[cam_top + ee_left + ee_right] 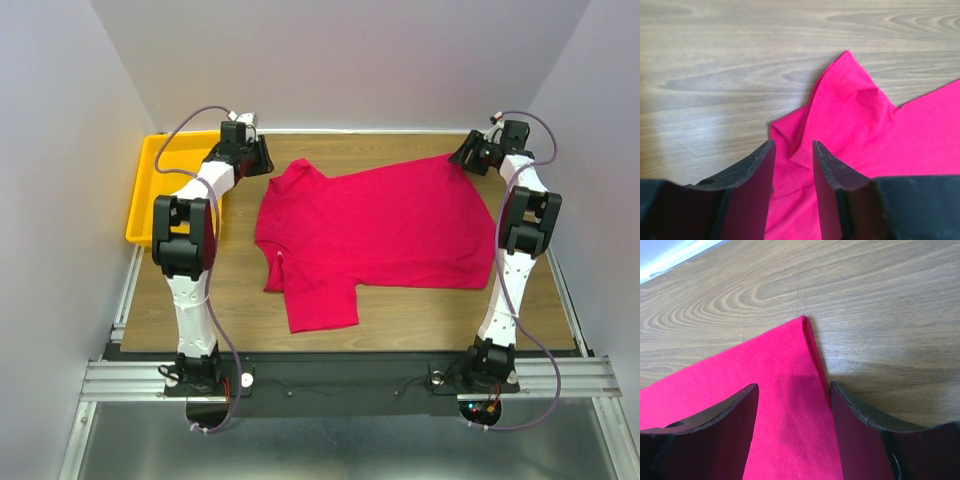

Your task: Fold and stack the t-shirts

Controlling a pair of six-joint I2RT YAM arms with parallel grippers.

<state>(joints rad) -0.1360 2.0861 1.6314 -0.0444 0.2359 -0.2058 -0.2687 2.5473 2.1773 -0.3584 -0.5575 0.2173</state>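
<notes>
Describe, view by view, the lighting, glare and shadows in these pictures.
Top external: even, soft light on the table. Left wrist: pale sheen on the wood left of the t-shirt. Right wrist: dark shadow on the wood right of the shirt's corner.

You have a wood-grain table [400,310] filling the middle of the scene, its boards running left to right with pale and darker streaks. At its far left sits a yellow plastic tray [148,195], overhanging the left edge of the table; only part of it shows to you. A black strip [340,362] runs along the near edge, and just nearer than that lie aluminium rails [340,380]. Plain white walls [350,60] close you in on the left, far and right sides.
</notes>
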